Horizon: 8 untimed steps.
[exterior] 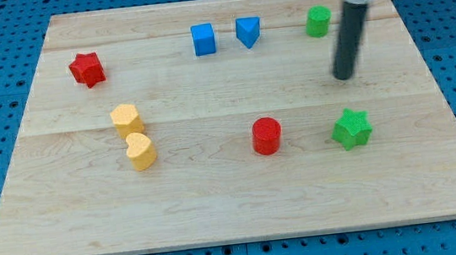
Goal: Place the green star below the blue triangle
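The green star lies at the view's right, in the lower half of the wooden board. The blue triangle lies near the view's top, centre-right, next to a blue cube. My tip is above the green star in the view, with a clear gap between them, and to the right of and below the blue triangle. It touches no block.
A green cylinder stands at the top right, just left of the rod. A red cylinder sits left of the green star. A red star is at the upper left. A yellow hexagon and a yellow heart sit at the left.
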### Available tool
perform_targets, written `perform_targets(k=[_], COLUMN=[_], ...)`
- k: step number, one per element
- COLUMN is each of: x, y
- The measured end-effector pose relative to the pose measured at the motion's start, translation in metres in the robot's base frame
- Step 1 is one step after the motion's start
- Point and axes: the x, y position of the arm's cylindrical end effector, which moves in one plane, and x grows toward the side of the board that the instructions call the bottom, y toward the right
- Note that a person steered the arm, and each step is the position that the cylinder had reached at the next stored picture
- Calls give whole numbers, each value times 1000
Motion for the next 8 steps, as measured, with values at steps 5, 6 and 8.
perform_targets(k=[5,6,8], x=[70,56,39], y=[-79,-82,-124])
